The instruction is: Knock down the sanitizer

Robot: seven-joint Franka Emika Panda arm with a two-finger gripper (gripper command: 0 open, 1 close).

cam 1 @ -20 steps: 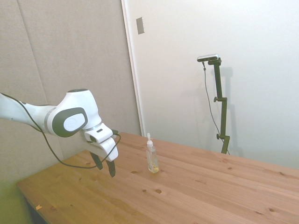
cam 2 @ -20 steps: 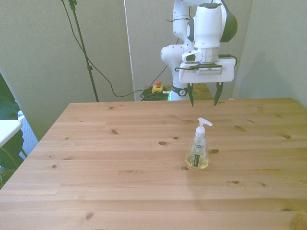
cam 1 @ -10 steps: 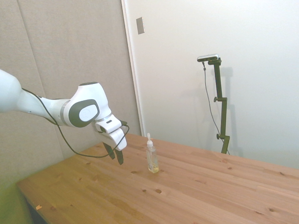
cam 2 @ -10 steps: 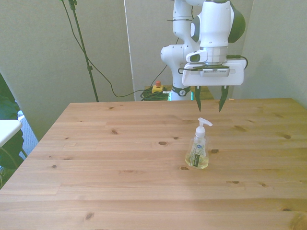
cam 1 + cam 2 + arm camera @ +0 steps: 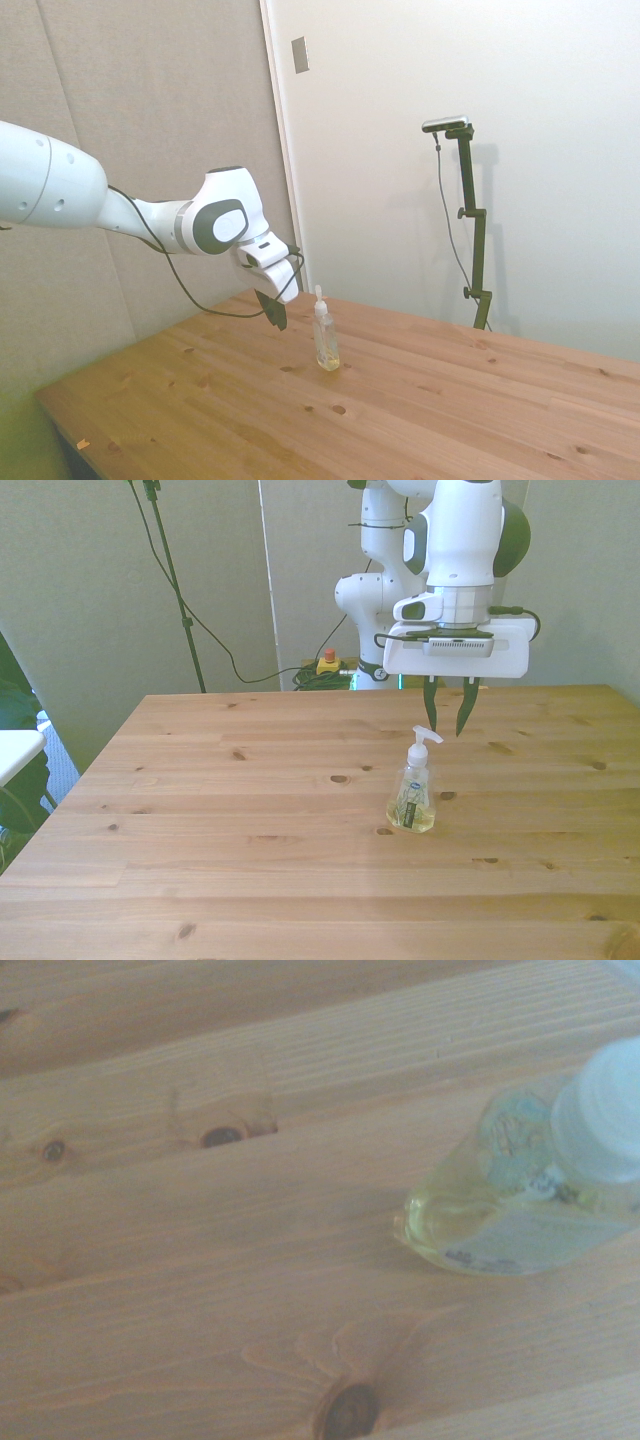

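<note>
Standing upright, sanitizer (image 5: 414,788) blurs in the wrist view; tool (image 5: 446,726) behind it, fingers slightly apart

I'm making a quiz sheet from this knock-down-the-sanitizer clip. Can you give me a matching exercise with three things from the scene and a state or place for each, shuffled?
Column 1:
1. sanitizer
2. gripper
3. table

Column 2:
A. fingers apart, in the air just behind the pump top in the front view
B. bare wooden planks with dark knots
C. upright, yellowish liquid at the bottom

Pairs: 1-C, 2-A, 3-B
</note>
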